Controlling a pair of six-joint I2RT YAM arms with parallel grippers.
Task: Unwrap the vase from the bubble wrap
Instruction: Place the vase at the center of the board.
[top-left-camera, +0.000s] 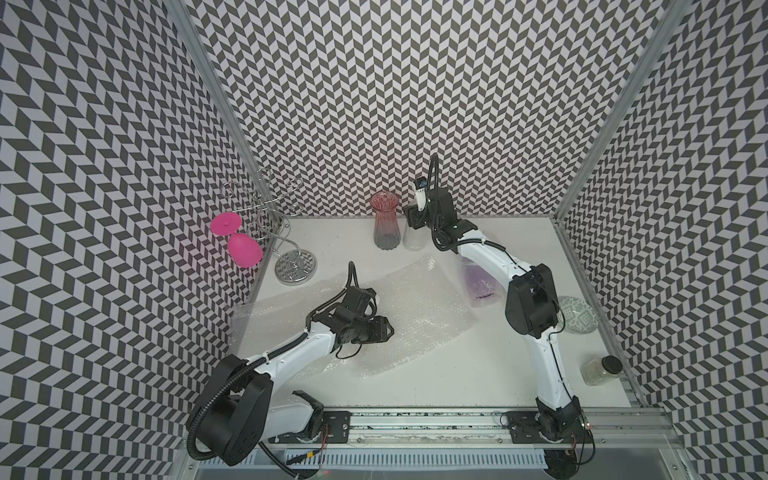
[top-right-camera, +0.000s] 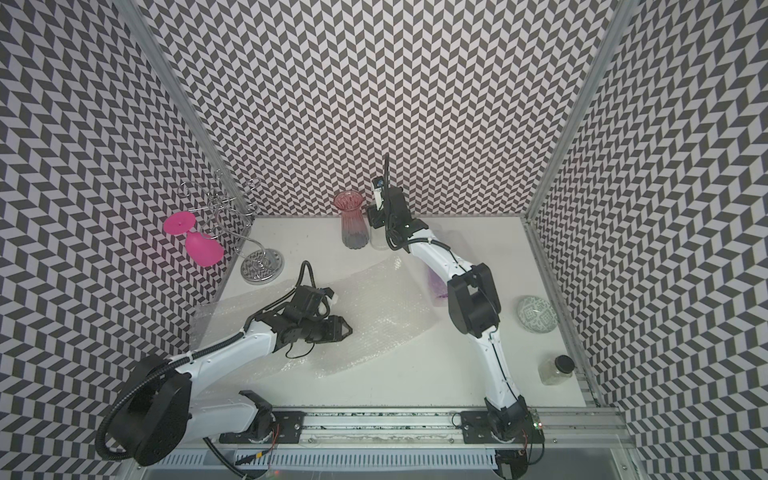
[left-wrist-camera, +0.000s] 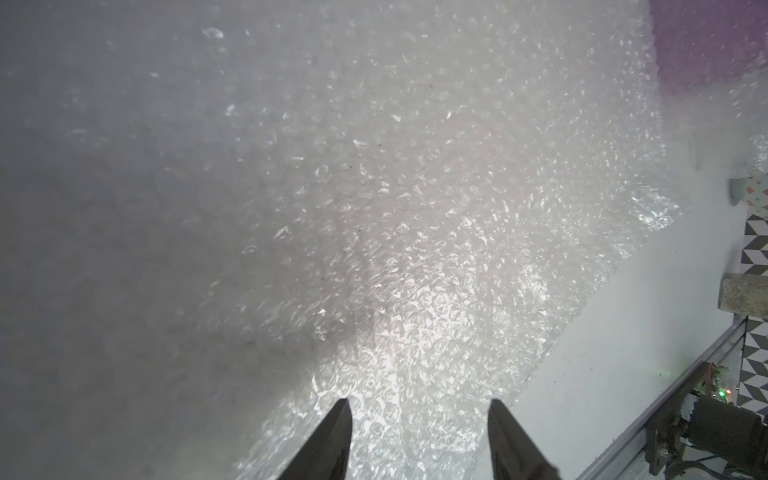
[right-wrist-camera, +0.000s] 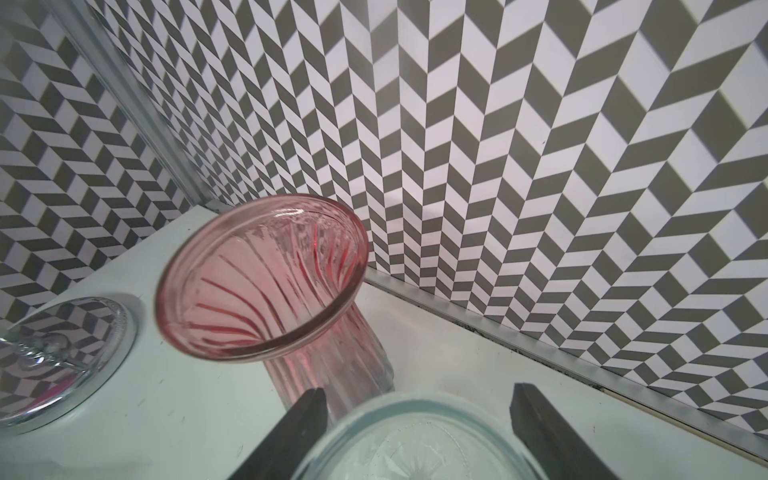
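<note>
Crinkly sheets of bubble wrap (top-left-camera: 415, 307) (top-right-camera: 374, 316) lie spread over the middle of the white table. My left gripper (top-left-camera: 390, 328) (left-wrist-camera: 419, 402) hovers just over them, open, nothing between its fingers. At the back, my right gripper (top-left-camera: 413, 220) (right-wrist-camera: 419, 388) reaches down over a bare clear glass vase (top-left-camera: 414, 241) (right-wrist-camera: 415, 449), its fingers set against either side of the rim. This vase stands upright beside a ribbed pink vase (top-left-camera: 385, 224) (right-wrist-camera: 262, 278). A purple vase (top-left-camera: 480, 282) (left-wrist-camera: 706, 41) lies under the right arm, still inside bubble wrap.
A chrome wire rack (top-left-camera: 295, 266) holding a pink wine glass (top-left-camera: 243, 245) stands at the back left. A patterned bowl (top-left-camera: 577, 313) and a dark-lidded jar (top-left-camera: 600, 370) sit along the right edge. Chevron-patterned walls enclose three sides.
</note>
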